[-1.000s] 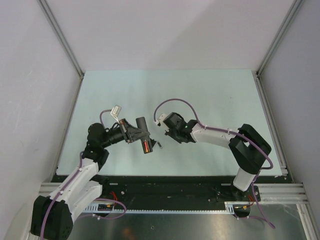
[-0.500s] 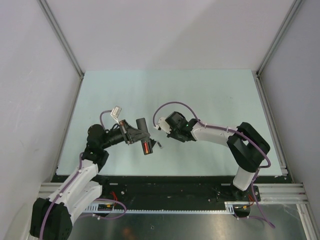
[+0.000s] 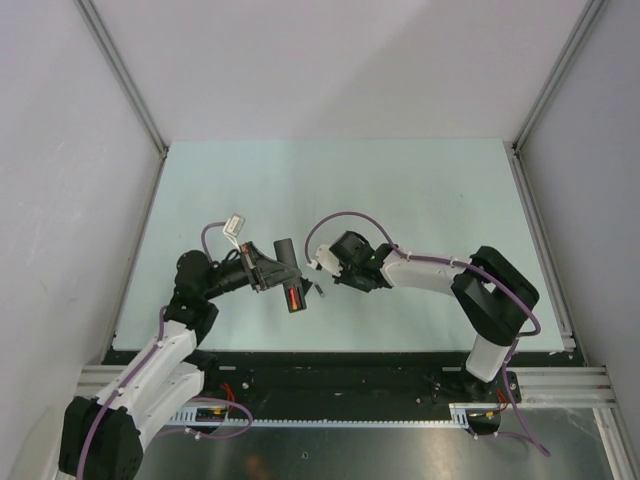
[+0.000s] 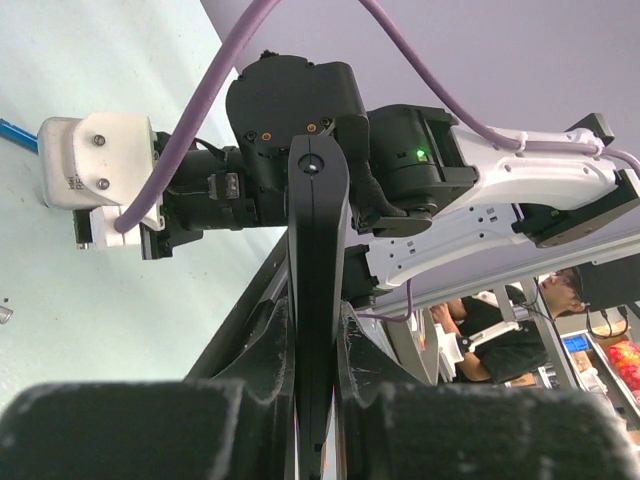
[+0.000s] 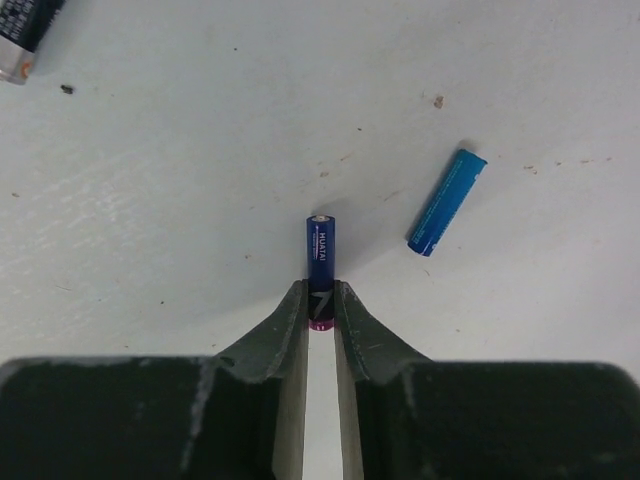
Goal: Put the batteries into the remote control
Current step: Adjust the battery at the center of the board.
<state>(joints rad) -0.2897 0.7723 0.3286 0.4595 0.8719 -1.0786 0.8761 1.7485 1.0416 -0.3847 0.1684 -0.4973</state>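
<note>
Two grips are dividing the work. Nearest the bases, the left gripper [image 4: 316, 335] is clenching the remote control [image 4: 318, 220] by its flat faces. It is holding the remote raised off the table [image 3: 420, 190] with the open bay turned upward, apparently so the other arm can reach in. A red-orange battery [image 3: 293, 297] is already sitting in that bay at the remote's near end.

Just beside it, the right gripper [image 5: 320, 297] is pinching a dark blue battery [image 5: 320, 250] by its near end only. Most of the battery's length is sticking out past the fingertips, which looks meant to let the free end enter the slot first. Whether that end is touching the surface I cannot tell.

Farther out, a bright blue battery [image 5: 446, 202] is lying loose on the table. Another battery [image 5: 22, 30] is peeking in at the far corner of the right wrist view. Both seem to be waiting as spares.
</note>
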